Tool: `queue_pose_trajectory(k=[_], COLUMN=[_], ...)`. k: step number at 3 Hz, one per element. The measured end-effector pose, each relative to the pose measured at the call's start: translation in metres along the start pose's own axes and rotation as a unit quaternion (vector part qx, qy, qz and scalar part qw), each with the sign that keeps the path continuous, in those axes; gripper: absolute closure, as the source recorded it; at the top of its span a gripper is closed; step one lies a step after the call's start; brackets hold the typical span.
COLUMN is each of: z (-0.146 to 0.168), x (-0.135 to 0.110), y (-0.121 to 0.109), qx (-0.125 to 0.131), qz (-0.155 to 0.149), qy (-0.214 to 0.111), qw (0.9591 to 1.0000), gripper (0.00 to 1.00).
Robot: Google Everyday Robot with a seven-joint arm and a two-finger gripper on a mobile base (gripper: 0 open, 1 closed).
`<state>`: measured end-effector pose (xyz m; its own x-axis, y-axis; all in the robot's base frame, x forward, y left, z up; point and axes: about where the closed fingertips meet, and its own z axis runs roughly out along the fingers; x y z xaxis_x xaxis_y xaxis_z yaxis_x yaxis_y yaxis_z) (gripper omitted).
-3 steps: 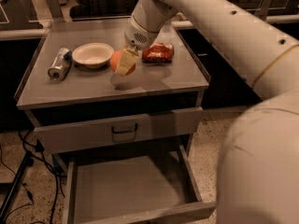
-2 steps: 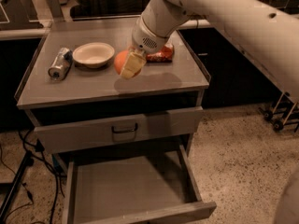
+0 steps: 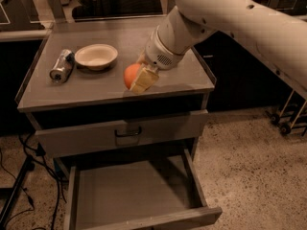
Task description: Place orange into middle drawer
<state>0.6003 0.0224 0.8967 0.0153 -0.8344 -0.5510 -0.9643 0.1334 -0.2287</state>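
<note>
Since 0.7 s ago the gripper (image 3: 137, 79) has carried the orange (image 3: 129, 74) away from the white bowl (image 3: 96, 56) toward the front edge of the cabinet top (image 3: 187, 78). Its fingers are clamped on the orange, 1 pale finger (image 3: 144, 82) against the fruit's right side. Below, the middle drawer (image 3: 129, 195) stands pulled out, well apart from the orange.

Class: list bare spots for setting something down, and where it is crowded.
Bare: the middle drawer floor between its walls; the tabletop strip behind the bowl. Crowded: front half, with can, bowl and the gripper holding the orange.
</note>
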Motion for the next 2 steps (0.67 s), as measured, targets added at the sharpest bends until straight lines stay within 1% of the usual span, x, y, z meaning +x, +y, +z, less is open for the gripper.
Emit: queue_pose_trajectory(k=[1,2], z=[0.008,0.025], x=[0.013,0.036], y=[0.023,0.066], qx=[-0.013,-0.035], qz=[0.005,0.014], qy=[0.008,0.021], qw=[0.9999,0.9991], gripper=[1.0,1.0])
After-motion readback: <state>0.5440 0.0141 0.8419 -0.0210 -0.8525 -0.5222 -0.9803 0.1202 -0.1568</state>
